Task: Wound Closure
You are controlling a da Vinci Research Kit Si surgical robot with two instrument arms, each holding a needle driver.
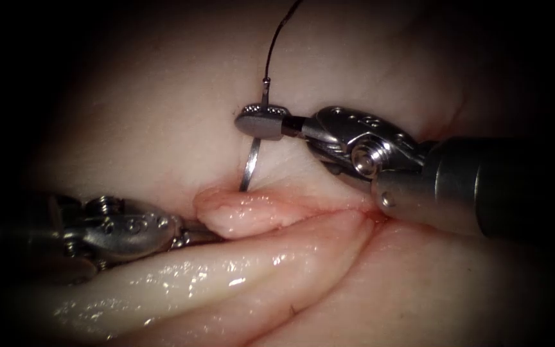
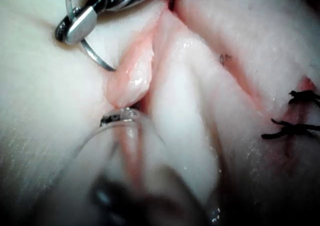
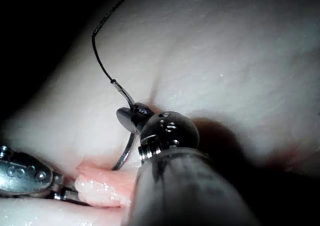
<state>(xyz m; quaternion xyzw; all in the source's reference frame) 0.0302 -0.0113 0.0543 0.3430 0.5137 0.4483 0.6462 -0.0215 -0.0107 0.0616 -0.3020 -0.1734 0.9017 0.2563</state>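
My right tool [image 1: 261, 122] comes in from the right with its jaws shut on the curved needle [image 1: 252, 160], gripping it close to the tail end. The needle stands nearly upright, and its point meets the tissue [image 1: 162, 96] just above the pink upper lip [image 1: 245, 212] of the cut [image 1: 329, 215]. I cannot tell how deep the point sits. Dark thread [image 1: 277, 38] rises from the needle's tail and leaves the view. My left tool [image 1: 200, 232] reaches in from the left, jaws shut on the pink lip's edge. The right wrist view shows the needle [image 3: 125, 156] and thread [image 3: 100, 55].
The cut gapes between wet, glistening pale folds [image 1: 226, 270] along its lower lip. Two dark finished stitches [image 2: 292, 128] cross a separate cut off to the right in the left wrist view. The right tool's thick shaft [image 1: 483, 186] lies over the right end of the cut.
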